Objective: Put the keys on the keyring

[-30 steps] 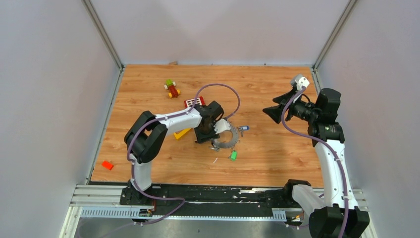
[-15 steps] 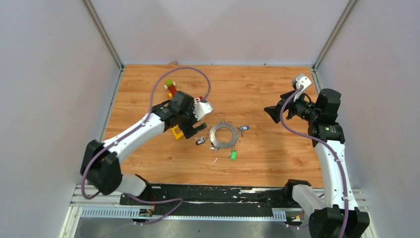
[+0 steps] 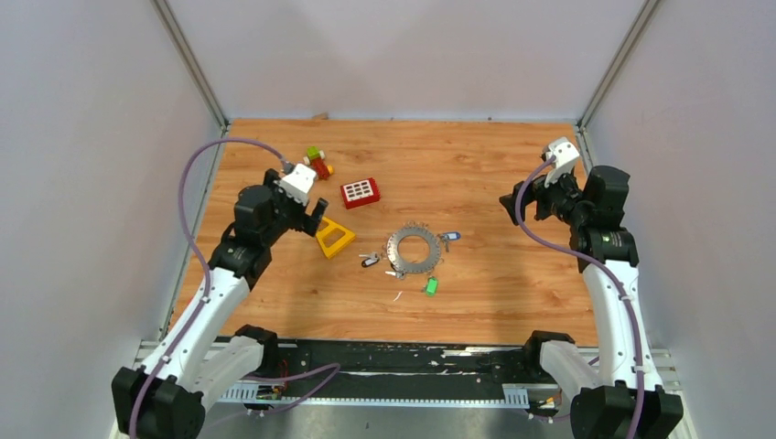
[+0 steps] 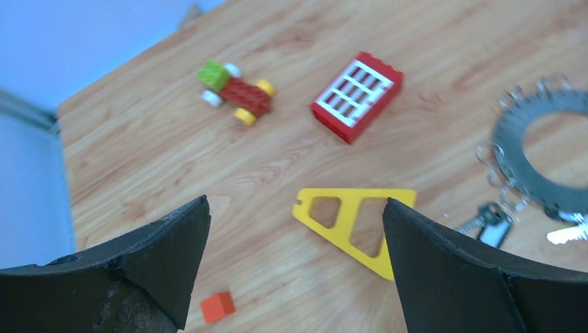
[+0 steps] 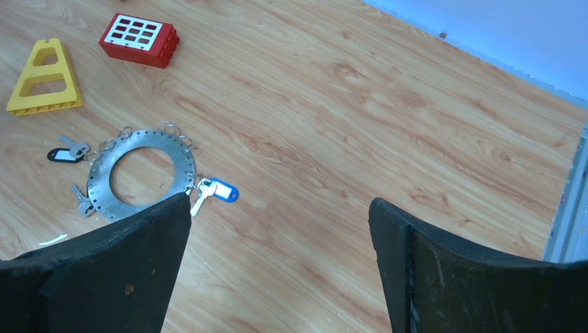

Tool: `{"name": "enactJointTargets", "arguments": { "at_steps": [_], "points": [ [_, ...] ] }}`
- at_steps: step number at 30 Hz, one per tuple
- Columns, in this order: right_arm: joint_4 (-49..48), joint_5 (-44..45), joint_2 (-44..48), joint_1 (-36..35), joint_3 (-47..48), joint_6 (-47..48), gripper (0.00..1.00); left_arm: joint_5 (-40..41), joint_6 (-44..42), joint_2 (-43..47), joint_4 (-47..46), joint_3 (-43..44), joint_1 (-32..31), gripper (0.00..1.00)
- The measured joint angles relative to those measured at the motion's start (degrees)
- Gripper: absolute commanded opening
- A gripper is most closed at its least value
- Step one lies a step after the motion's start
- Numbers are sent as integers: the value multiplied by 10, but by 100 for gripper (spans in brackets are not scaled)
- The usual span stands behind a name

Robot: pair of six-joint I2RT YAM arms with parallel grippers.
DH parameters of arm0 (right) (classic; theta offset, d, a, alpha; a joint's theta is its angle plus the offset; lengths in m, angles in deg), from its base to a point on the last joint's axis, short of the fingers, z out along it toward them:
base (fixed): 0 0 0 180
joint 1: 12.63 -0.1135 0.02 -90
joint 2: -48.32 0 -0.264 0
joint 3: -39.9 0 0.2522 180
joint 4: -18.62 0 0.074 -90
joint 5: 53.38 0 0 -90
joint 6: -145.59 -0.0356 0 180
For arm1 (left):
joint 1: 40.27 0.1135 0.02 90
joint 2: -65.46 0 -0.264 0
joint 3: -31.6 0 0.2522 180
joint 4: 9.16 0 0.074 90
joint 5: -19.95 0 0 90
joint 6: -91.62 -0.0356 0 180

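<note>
Two arms stand drawn back from the middle of a wood-grain table [image 3: 512, 302], both with jaws spread wide and nothing held.

On the left, the left gripper [image 3: 316, 216] hangs above the table just left of a yellow block [image 5: 43, 105]. A second ago it was down over the keyring with its arm folded near the centre. Since then it has swung away to the left and opened up. An orange block [image 4: 217, 306] lies toward the left edge, seen only by the left wrist camera. Beyond the gripper sit a toy car [image 3: 317, 163] and, to its right, a red brick [image 3: 361, 192].

Near the centre the keyring [image 3: 394, 249] lies flat on the table, uncovered now, with small wire loops along its rim. A black key [image 3: 370, 261] lies just beside its left edge and a blue key [image 3: 450, 237] at its right edge. A green key [image 3: 430, 286] lies right at its near edge. Whether the keys are hooked on cannot be told.

On the right, the right gripper [image 3: 512, 203] hovers above the table close to the right wall, slightly farther right than before. Bare table runs between the keyring and that wall, along the far edge, and across the near strip in front of the arm bases.
</note>
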Motion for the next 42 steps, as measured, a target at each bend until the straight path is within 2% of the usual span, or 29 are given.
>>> {"name": "enactJointTargets", "arguments": {
  "at_steps": [10, 14, 23, 28, 33, 42],
  "points": [
    [12, 17, 37, 0, 10, -18, 100, -47, 127, 57, -48, 0, 197, 100],
    [20, 13, 15, 0, 43, -27, 100, -62, 157, 58, -48, 0, 236, 100],
    [18, -20, 3, 0, 60, -65, 100, -91, 195, 140, -91, -75, 242, 100],
    [-45, -9, 49, 0, 0, -92, 100, -120, 201, 187, -120, -101, 242, 100],
    [-65, 6, 77, 0, -24, -96, 100, -136, 200, 188, -138, -103, 242, 100],
    [-76, 47, 65, 0, -24, -97, 100, -143, 189, 175, -138, -106, 242, 100]
  ]
}}
